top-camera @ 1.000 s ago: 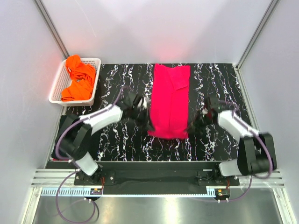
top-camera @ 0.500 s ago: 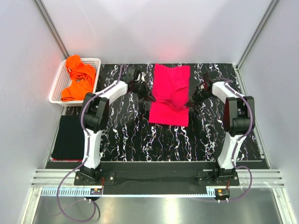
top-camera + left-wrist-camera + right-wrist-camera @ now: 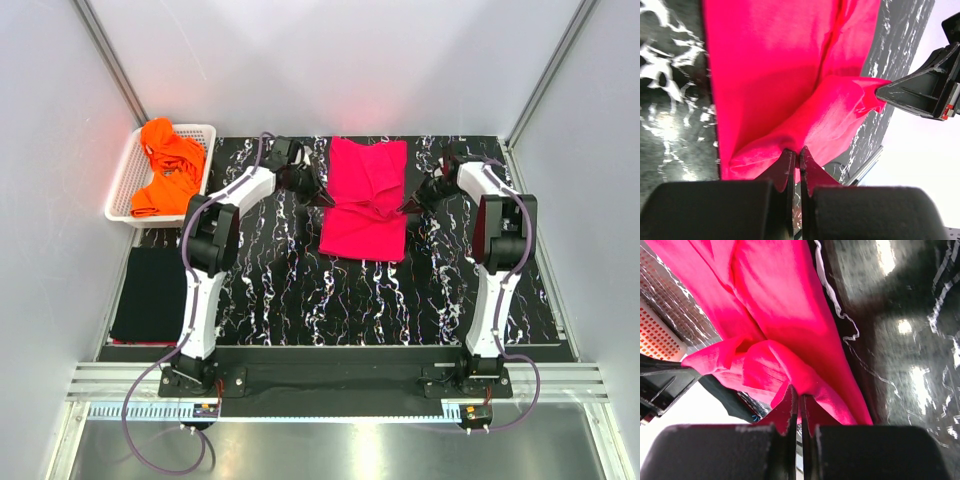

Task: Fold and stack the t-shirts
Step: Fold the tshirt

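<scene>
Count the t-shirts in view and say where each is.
3. A pink t-shirt is central on the mat; an orange t-shirt is heaped in the basket, possibly hiding more; a black t-shirt lies folded on the front left of the mat.

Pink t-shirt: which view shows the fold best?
Top external: the whole pink t-shirt is visible on the mat, its near edge doubled over, left gripper and right gripper pinching the corners. Each wrist view shows only part of the t-shirt, bunched at its own shut jaws.

You see plain white walls [image 3: 330, 60] on three sides, with grey metal posts [image 3: 108, 60] in the back corners. A black mat [image 3: 300, 290] with white squiggles lies below.
</scene>
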Tool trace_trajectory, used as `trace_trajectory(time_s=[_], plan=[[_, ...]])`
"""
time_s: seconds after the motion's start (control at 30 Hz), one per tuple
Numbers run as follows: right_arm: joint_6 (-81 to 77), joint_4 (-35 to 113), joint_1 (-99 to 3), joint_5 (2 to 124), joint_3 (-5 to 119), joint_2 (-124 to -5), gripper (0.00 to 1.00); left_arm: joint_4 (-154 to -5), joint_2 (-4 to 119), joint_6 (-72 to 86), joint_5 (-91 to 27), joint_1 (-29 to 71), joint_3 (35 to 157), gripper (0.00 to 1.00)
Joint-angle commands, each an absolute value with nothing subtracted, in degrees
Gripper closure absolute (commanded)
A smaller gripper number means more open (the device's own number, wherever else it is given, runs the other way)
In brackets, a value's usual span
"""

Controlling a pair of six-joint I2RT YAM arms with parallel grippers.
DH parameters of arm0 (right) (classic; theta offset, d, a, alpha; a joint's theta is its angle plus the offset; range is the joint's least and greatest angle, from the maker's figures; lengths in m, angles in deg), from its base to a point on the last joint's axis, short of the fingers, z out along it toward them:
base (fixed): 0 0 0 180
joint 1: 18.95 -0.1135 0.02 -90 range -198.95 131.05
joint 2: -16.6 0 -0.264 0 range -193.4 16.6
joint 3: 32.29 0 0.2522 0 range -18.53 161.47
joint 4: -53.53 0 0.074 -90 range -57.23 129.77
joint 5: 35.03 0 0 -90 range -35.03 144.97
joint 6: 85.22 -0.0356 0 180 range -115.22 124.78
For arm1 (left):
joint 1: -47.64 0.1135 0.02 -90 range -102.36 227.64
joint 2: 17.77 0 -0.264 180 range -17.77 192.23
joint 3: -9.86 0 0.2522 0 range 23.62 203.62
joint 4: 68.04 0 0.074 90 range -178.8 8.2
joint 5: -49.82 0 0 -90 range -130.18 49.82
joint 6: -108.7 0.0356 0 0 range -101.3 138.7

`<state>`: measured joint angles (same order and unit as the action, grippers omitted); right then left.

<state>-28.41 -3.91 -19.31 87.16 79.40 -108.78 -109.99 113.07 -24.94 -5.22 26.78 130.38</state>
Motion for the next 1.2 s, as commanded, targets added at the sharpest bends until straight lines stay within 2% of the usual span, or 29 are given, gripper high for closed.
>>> trace_trajectory(time_s=[0.0, 0.3, 0.43, 0.47, 0.5, 0.63, 0.7, 0.8, 1.0, 1.1, 1.17], plan=[[-26.95, -4.97, -19.30, 90.64, 83.16, -110.14, 1.00, -108.88, 114.41, -25.95, -4.50, 28.22, 132.60, 1.00], [-26.16, -5.23, -19.30, 91.62, 85.62, -113.47, 1.00, -108.70, 116.70, -26.92, -4.24, 28.57, 134.10, 0.99], [-25.89, -5.23, -17.54, 91.01, 87.02, -114.97, 0.96, -108.70, 117.31, -26.83, -4.32, 28.83, 134.89, 0.88], [-25.80, -5.06, -17.54, 91.09, 88.68, -116.10, 0.90, -108.79, 117.23, -26.39, -4.93, 29.01, 135.06, 0.84], [-25.89, -5.14, -17.54, 91.36, 89.57, -116.72, 0.86, -108.96, 116.70, -26.04, -5.37, 29.19, 135.33, 0.70], [-25.89, -5.32, -16.23, 89.78, 93.44, -117.44, 0.67, -112.37, 112.40, -19.99, -10.64, 29.45, 136.21, 0.52], [-25.28, -5.84, -15.87, 87.68, 94.41, -116.03, 0.52, -114.23, 109.86, -15.61, -14.15, 29.45, 135.68, 0.49], [-25.36, -6.90, -16.13, 88.19, 92.84, -112.96, 0.45, -114.94, 103.62, -12.07, -15.31, 29.10, 131.75, 0.49], [-21.86, -6.55, -18.60, 86.17, 81.77, -105.05, 0.43, -114.59, 104.22, -10.83, -9.69, 25.86, 128.48, 0.59], [-20.71, -4.98, -20.08, 86.61, 77.55, -102.32, 0.47, -113.36, 105.18, -10.74, -7.41, 24.45, 127.24, 0.58], [-20.70, -2.52, -20.18, 86.87, 75.96, -100.92, 0.58, -113.18, 105.80, -10.48, -6.00, 23.39, 127.15, 0.58]])
